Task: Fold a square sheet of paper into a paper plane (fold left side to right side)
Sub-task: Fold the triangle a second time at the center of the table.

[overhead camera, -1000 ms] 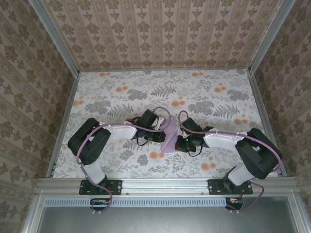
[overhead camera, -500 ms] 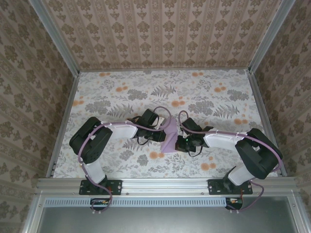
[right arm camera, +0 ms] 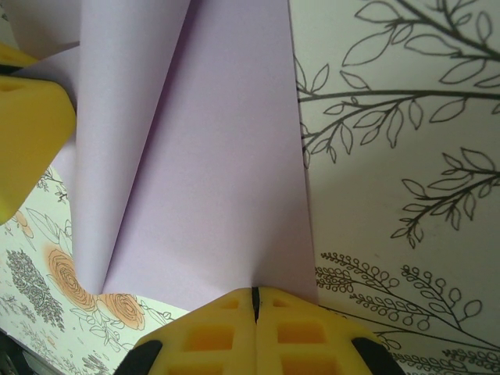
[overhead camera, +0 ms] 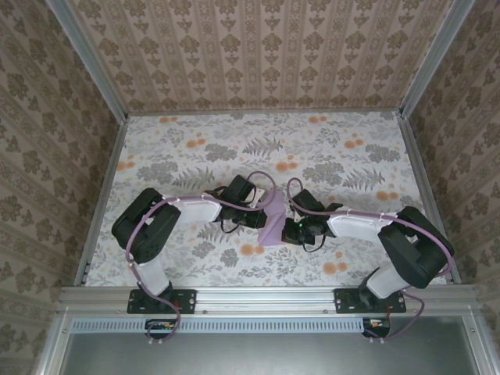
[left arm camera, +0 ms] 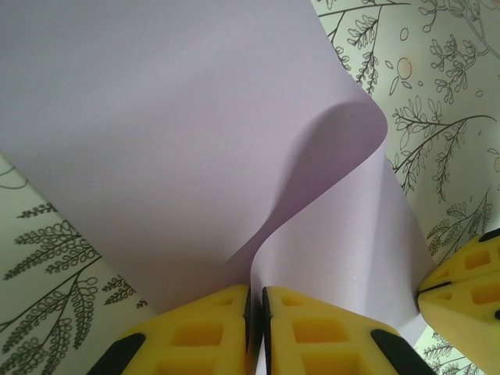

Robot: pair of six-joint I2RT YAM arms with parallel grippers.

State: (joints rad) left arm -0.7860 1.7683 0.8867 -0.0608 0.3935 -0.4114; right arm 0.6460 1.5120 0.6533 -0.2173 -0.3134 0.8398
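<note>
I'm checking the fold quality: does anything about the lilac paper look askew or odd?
Yes. The paper plane bulges up in a loose S-shaped curl instead of lying flat, seen from the left wrist. The left end effector and right end effector both pinch its edges, so that fold looks uncreased.

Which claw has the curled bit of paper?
The left claw: the paper it pinches bulges in a curve, while at the right claw it lies nearly flat.

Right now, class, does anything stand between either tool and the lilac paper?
Nothing visible does. The left tool, slightly open, and the right tool, shut, are each directly on the paper, which runs straight in between their yellow fingertips.
</note>
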